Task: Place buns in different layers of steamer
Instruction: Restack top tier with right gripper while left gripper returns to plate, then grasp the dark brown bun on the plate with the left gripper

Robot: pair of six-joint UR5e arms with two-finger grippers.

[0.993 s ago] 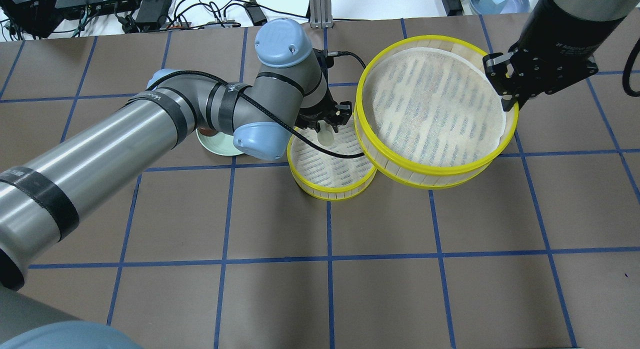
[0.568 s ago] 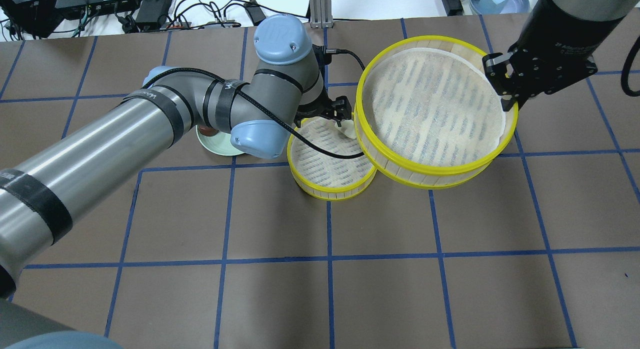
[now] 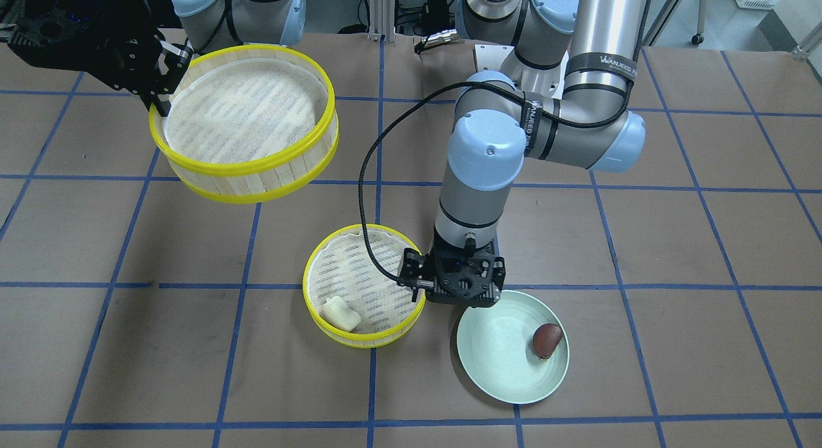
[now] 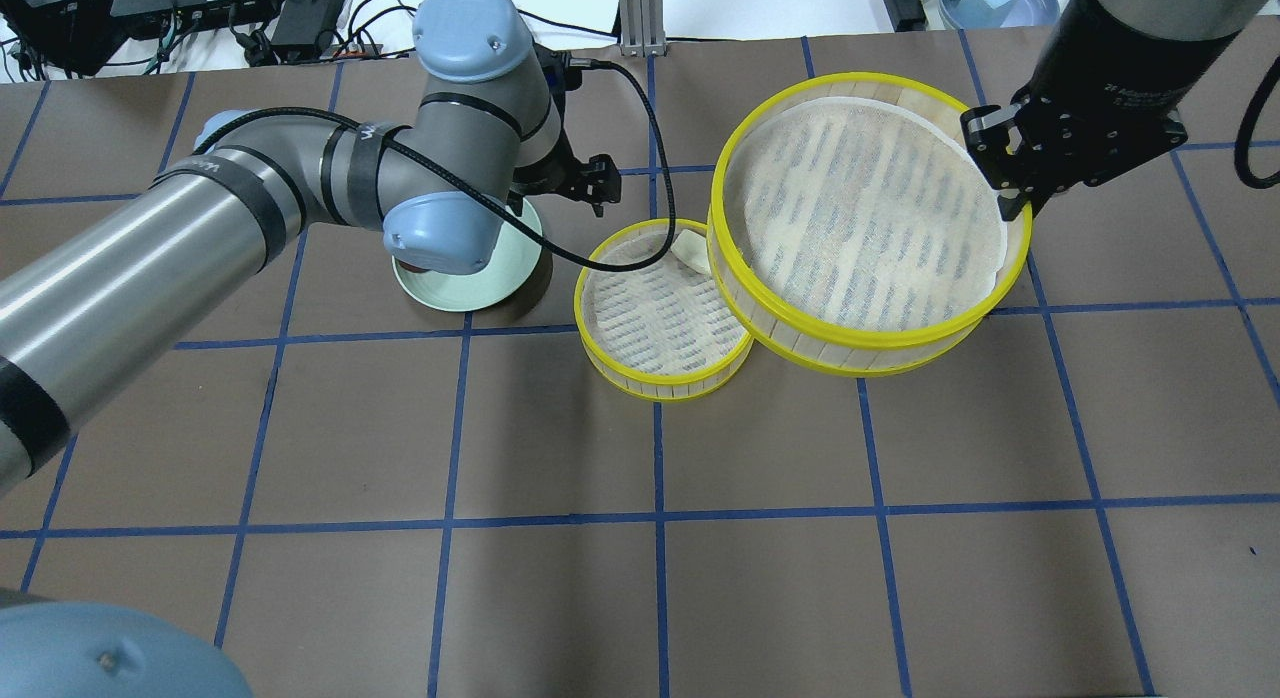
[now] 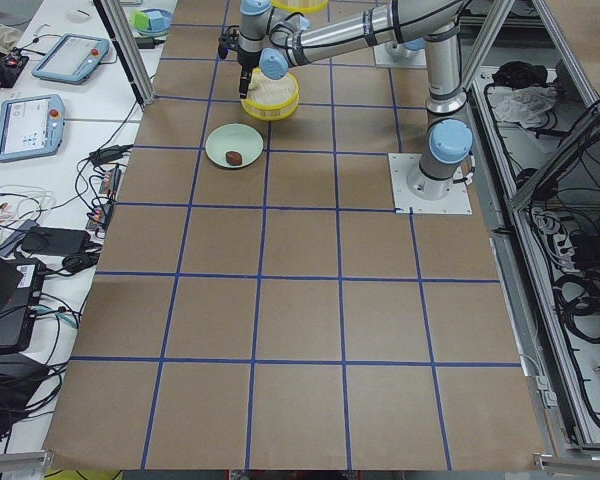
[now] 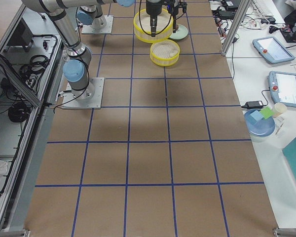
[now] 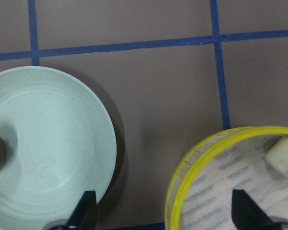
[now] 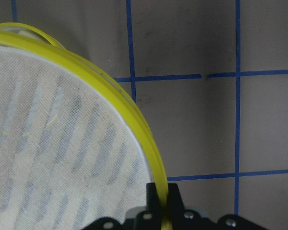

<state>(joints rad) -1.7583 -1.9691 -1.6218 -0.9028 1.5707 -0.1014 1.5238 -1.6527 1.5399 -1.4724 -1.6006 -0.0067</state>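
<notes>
Table (image 7: 153,96): bun (image 7: 282,153) near left end effector (image 7: 164,218)

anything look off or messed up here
Nothing spilled or broken. In the lower layer the liner is rucked up over the rim on the robot's side, and the cream bun lies against the wall. The right pincer holds the upper layer aloft by its rim.
</notes>
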